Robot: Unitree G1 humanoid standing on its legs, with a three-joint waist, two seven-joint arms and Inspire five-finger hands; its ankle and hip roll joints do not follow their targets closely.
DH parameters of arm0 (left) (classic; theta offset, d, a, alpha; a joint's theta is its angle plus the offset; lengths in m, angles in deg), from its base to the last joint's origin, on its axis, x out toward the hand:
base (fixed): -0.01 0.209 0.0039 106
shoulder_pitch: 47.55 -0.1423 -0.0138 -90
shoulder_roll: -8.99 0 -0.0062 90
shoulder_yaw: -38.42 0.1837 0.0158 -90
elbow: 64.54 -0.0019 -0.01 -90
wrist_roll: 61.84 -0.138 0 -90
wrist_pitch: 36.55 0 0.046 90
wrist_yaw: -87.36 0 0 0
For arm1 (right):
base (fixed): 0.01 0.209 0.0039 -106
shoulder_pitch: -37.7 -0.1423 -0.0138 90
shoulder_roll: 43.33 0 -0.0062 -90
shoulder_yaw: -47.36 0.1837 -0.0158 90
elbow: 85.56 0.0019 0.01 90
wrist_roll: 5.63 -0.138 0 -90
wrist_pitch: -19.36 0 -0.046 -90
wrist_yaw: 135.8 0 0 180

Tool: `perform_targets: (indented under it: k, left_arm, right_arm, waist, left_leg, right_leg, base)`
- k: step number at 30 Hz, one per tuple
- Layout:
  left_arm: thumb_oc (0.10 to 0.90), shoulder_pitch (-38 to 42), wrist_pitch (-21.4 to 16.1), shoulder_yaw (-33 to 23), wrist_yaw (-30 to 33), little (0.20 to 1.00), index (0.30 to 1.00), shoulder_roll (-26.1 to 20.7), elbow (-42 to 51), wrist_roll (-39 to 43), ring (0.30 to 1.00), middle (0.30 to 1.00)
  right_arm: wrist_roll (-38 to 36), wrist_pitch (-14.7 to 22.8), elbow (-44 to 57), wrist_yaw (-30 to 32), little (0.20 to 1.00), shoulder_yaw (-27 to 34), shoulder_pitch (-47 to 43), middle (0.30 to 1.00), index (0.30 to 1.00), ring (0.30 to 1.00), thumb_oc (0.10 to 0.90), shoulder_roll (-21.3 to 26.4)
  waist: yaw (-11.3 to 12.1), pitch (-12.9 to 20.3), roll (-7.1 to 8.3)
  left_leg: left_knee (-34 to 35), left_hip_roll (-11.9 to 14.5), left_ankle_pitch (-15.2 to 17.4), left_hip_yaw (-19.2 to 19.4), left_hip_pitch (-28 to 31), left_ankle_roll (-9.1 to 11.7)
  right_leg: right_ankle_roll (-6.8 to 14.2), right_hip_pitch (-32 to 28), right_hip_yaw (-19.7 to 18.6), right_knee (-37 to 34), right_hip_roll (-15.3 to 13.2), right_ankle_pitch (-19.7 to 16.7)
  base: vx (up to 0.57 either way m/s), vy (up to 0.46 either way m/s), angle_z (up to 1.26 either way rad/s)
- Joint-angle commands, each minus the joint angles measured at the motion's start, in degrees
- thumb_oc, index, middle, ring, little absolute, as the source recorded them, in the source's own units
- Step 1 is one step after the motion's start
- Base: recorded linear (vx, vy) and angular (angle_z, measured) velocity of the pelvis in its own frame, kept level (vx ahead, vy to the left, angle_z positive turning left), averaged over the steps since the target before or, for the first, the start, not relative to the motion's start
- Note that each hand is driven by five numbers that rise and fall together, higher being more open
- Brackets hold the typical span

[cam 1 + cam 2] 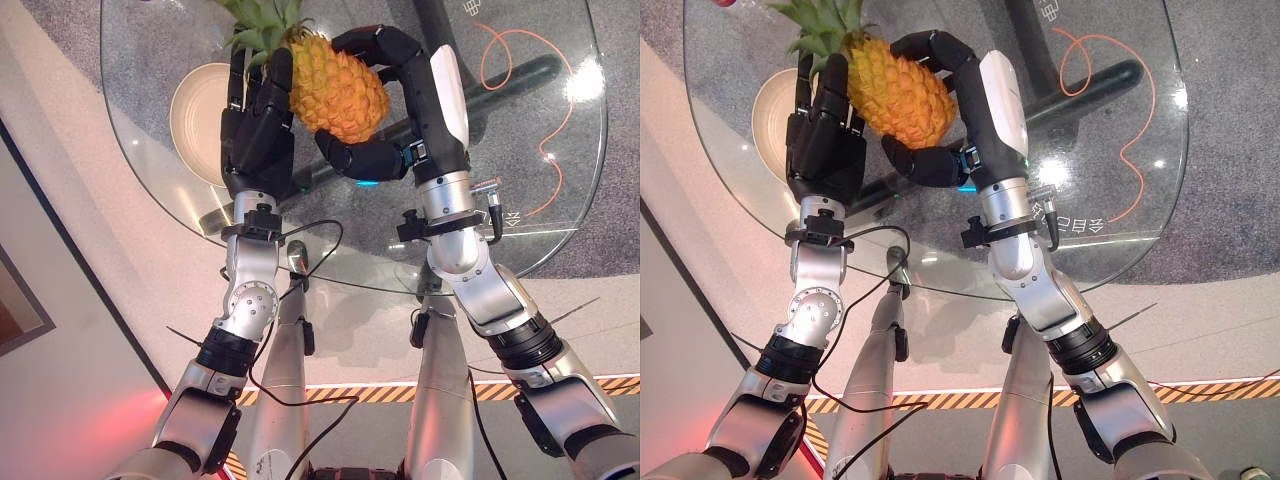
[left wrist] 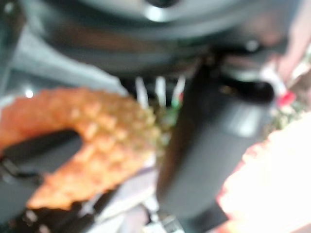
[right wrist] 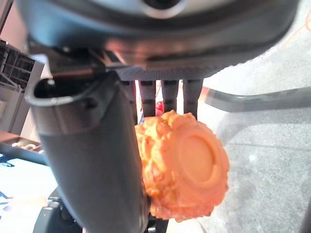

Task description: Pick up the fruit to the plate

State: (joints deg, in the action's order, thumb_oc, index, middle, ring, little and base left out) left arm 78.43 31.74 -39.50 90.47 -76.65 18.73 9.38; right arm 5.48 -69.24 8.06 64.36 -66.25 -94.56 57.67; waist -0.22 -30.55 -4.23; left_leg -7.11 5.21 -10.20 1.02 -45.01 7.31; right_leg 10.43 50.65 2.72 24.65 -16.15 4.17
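Observation:
An orange pineapple (image 1: 340, 90) with a green crown is held above the glass table, gripped by my right hand alone. My right hand (image 1: 415, 95) is curled round it, fingers over the far side and thumb under the near side. In the right wrist view the fruit's round base (image 3: 187, 170) shows beside the thumb (image 3: 92, 160). My left hand (image 1: 258, 135) is open, not yet gripping, at the pineapple's left side, near the crown. A cream plate (image 1: 195, 110) lies on the glass to the left, partly hidden behind the left hand.
The glass table (image 1: 520, 150) has a rounded near edge (image 1: 400, 285) just below my wrists. A dark table base (image 1: 500, 90) shows through the glass, with an orange cable (image 1: 560, 130) on the grey carpet. Yellow-black tape (image 1: 490, 390) crosses the floor.

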Motion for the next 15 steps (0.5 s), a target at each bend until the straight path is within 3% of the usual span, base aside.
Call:
perform_targets:
  k: [1,15]
  left_arm:
    - [0.8,7.3,-4.9,-2.5,-2.7,0.9,0.9,-2.0,8.0,-3.0,0.9,0.9]
    - [0.8,7.1,-6.3,-2.9,-2.1,0.9,0.9,-2.3,7.5,-3.6,0.9,0.9]
  right_arm:
    - [2.4,5.2,10.6,-2.0,0.2,-2.2,-7.6,0.3,0.3,0.3,0.1,-0.9]
    - [3.2,5.5,9.7,-3.3,0.2,-2.2,-7.5,0.3,0.3,0.3,0.1,1.2]
  waist:
    - [0.5,0.8,2.05]
    - [0.4,0.8,2.37]
  left_leg:
    - [-4.5,-2.1,3.5,-0.5,-0.9,-1.7]
    - [-4.3,-2.2,3.4,-0.8,-1.0,-1.6]
  right_leg:
    - [-2.0,-4.5,4.3,-10.6,3.6,-9.5]
    - [-1.9,-4.4,4.4,-10.7,3.7,-9.6]
  base:
    - [0.0,0.0,0.0]
    - [0.0,0.0,0.0]
